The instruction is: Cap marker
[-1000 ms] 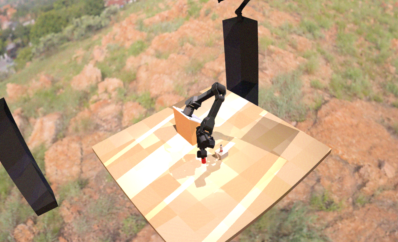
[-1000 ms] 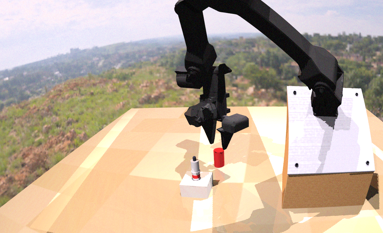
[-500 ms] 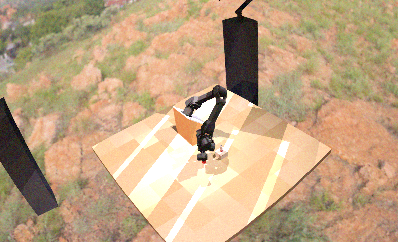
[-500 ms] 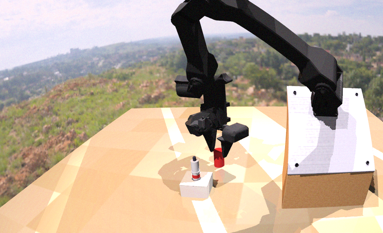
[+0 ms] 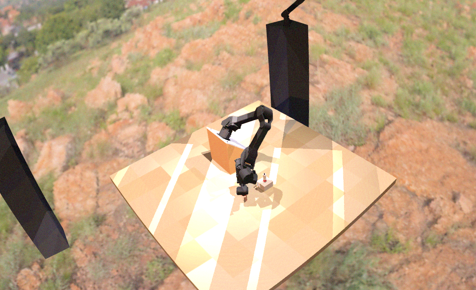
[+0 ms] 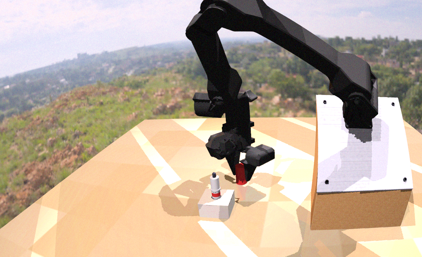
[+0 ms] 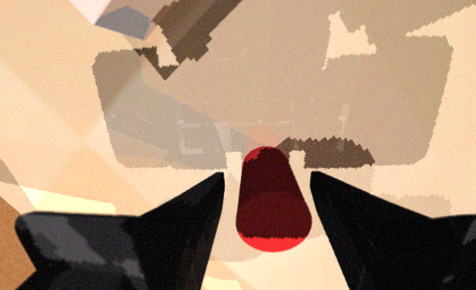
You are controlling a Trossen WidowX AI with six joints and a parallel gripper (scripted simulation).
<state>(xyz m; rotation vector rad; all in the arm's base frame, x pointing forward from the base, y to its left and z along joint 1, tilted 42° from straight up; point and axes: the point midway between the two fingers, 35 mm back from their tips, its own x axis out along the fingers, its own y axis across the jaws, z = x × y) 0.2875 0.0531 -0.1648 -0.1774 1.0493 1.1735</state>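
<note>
gripper (image 5: 244, 196) (image 6: 241, 177) (image 7: 266, 179): fingers apart, astride the cap, not clamped
red cap (image 5: 245, 197) (image 6: 240, 174) (image 7: 273, 215): upright on table, near holder block (image 5: 266, 186) (image 6: 213, 209); we judged it light, stiff, perhaps slick
grip: mid-sides, squarely

My robot's table (image 5: 304, 216) (image 6: 110, 179) seems to be outside, on a hill. I can see red rocks (image 5: 426, 158) (image 6: 68, 153), green grass (image 5: 344, 108) (image 6: 135, 102), faraway trees (image 5: 73, 28) (image 6: 289, 76) and a cloudy sky (image 6: 78, 28).

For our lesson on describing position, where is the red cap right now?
In the exterior view, the red cap stands on the table between the open gripper's fingers, right of the white holder block.
</note>
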